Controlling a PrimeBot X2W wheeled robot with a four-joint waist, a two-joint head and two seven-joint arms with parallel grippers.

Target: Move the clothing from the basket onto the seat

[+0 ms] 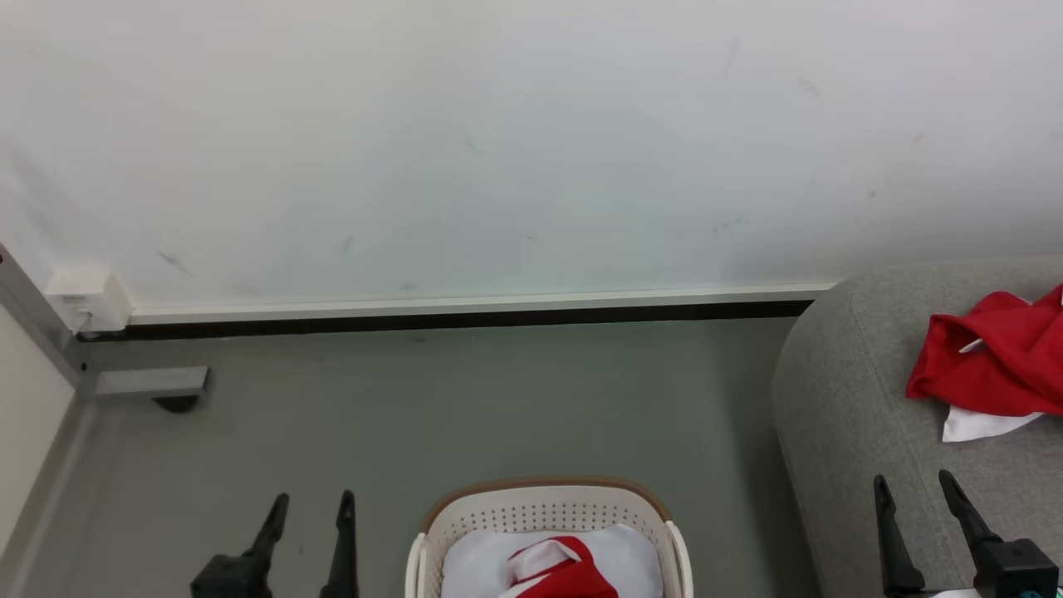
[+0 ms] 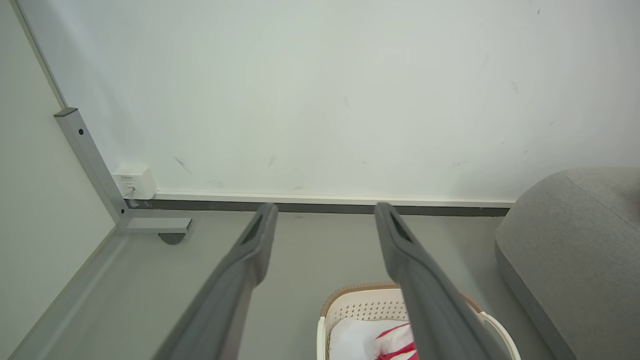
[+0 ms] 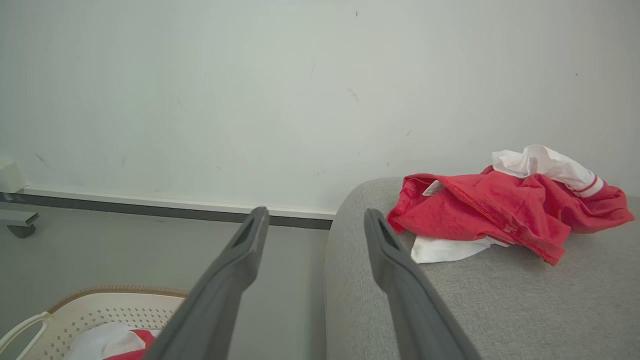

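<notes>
The cream-white basket [image 1: 548, 507] with a brown rim stands on the floor at the bottom middle of the head view. Red and white clothing [image 1: 558, 569] lies inside it on a pale lining. Another red garment with white trim [image 1: 996, 359] lies crumpled on the grey seat [image 1: 847, 399] at the right. My left gripper [image 1: 311, 502] is open over the floor to the left of the basket. My right gripper [image 1: 913, 486] is open above the seat's front part, short of the red garment [image 3: 490, 207]. The basket [image 2: 360, 310] and seat [image 2: 575, 240] also show in the left wrist view.
A white wall with a dark skirting strip [image 1: 465, 317] runs behind the grey floor [image 1: 465, 399]. At the left a grey metal frame post [image 1: 50, 332] with a foot and caster [image 1: 166, 386] stands by a small white wall box [image 1: 87, 297].
</notes>
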